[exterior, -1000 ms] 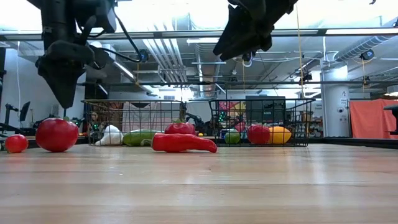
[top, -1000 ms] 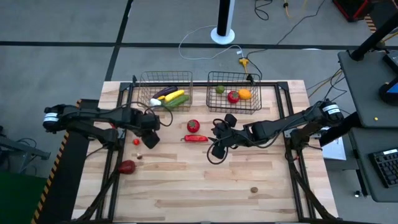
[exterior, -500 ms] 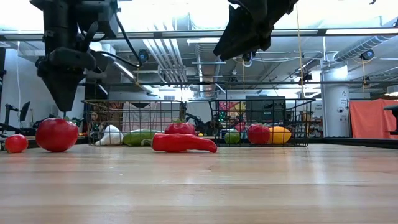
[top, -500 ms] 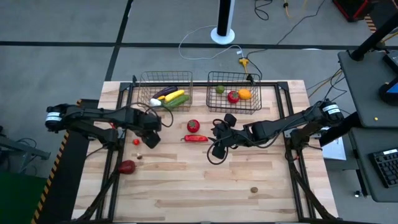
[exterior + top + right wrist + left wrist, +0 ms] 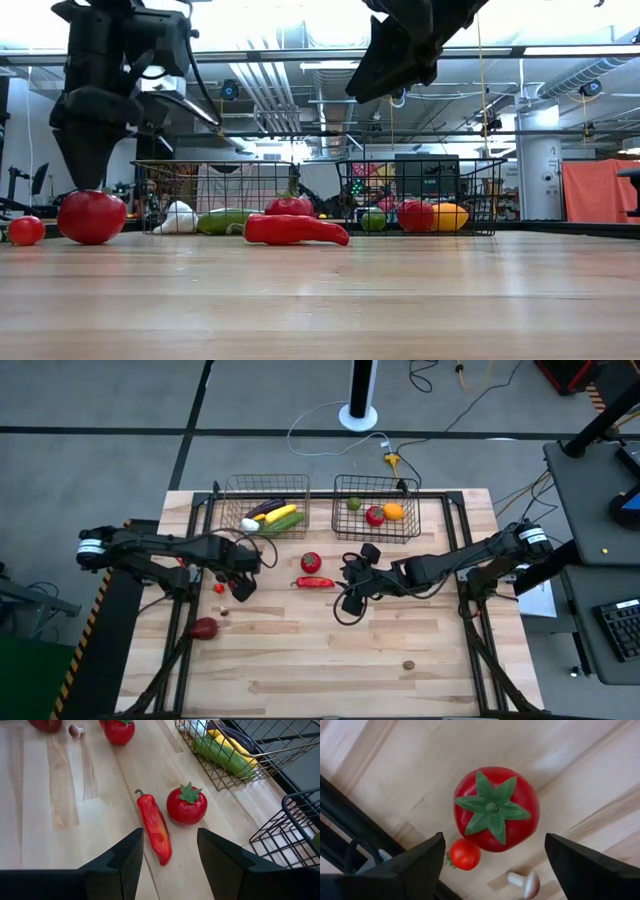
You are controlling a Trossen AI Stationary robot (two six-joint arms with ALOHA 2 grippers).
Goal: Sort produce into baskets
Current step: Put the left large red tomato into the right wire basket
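The copper basket [image 5: 266,507], upper centre-left of the high view, holds eggplant, corn, cucumber and garlic; the grey basket [image 5: 376,508] beside it holds a lime, a tomato and an orange. I judge sorting roughly half done. Still loose: the large tomato [image 5: 496,809], red pepper [image 5: 316,583], mid-size tomato [image 5: 311,562], cherry tomato [image 5: 465,854] and mushroom [image 5: 526,882]. The left gripper [image 5: 492,862] hangs fingers apart over the large tomato; the right gripper [image 5: 169,860], fingers apart, faces the pepper.
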